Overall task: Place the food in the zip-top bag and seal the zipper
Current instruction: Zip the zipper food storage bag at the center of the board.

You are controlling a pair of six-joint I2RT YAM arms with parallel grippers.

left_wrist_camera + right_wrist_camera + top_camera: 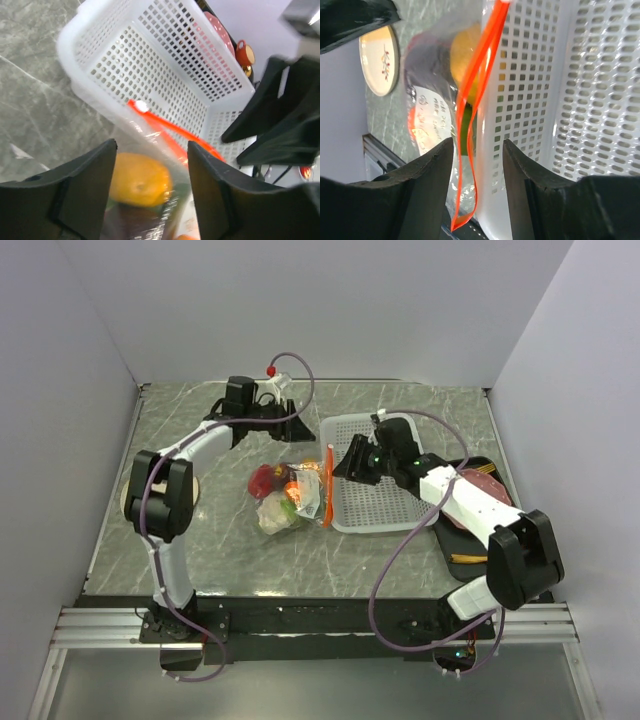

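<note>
Left pincer (152,145) and right pincer (477,142) both stand open, gripping nothing. The zip-top bag (283,505), with food (140,180) inside, lies on the surface (230,552) just left of the basket (390,508). I judge it light, soft and slippery; better pinch the stiffer zipper (328,483).

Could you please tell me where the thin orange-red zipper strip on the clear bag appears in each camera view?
Top external: the thin orange-red zipper strip runs vertically at centre.
Left wrist: the strip crosses the centre, slanting down rightward.
Right wrist: the strip runs from top centre nearly to the bottom.
Shared landmark: the white perforated plastic basket beside it.
</note>
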